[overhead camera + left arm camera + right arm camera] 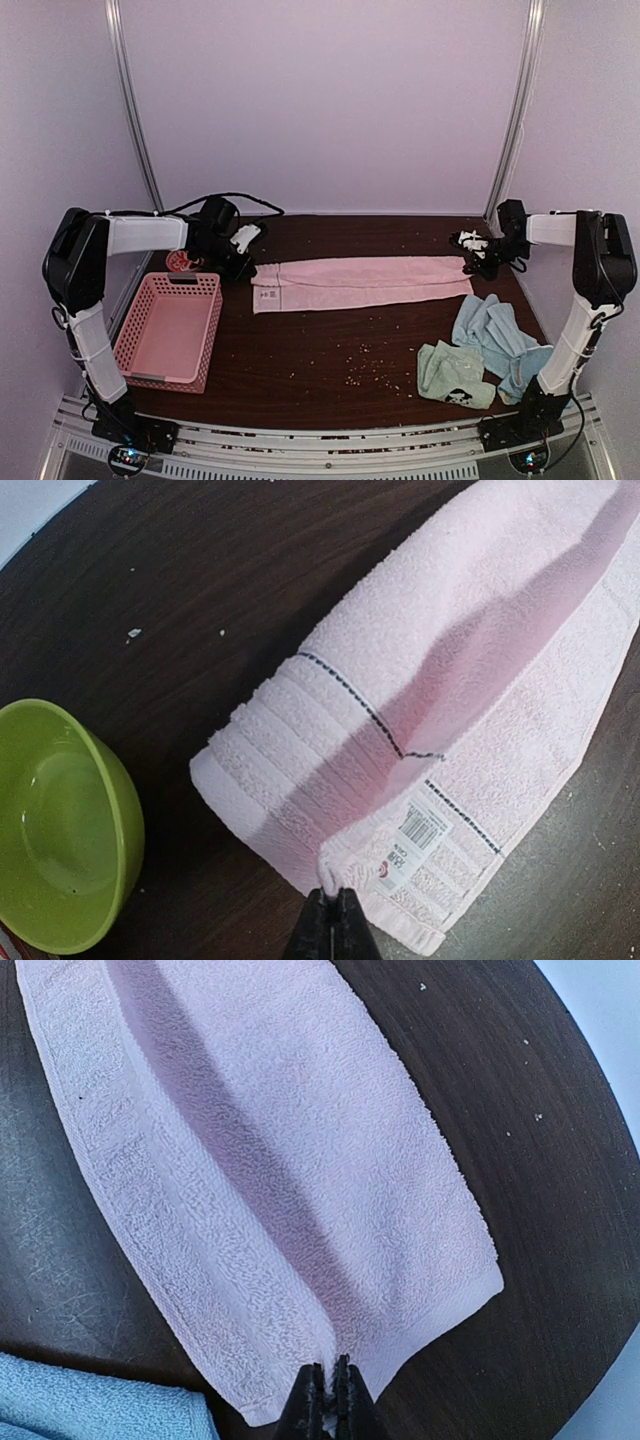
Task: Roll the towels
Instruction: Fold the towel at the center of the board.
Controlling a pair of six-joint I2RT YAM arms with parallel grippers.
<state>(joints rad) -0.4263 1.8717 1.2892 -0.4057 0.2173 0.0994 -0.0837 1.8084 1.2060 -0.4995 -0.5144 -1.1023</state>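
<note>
I have the pink towel [360, 283] laid out as a long folded strip across the desk [330, 365], running straight from the left jaws to the right jaws. Both pairs are pressed together, each pinching a bit of cloth at its own end of the strip. No part of it is rolled yet. My guess is that gripping both ends at once keeps the fold line straight and the strip taut, so a roll started from one end would come out even, not cone-shaped.

The overhead view gives me the layout. The blue towels [495, 335] and the mint green towel [450, 372] lie in a loose heap on the near side of the right jaws, not yet handled. The pink basket [170, 330] sits on the near side of the left jaws. That view is too coarse to show the grips.

The left wrist view does show one. The tips nip the towel's edge just beside the printed label [420, 830], with a green bowl [60, 825] off to one side, apart from the cloth. The right wrist view shows a crease running from the tips up the cloth, and a corner of blue towel close beside them.
</note>
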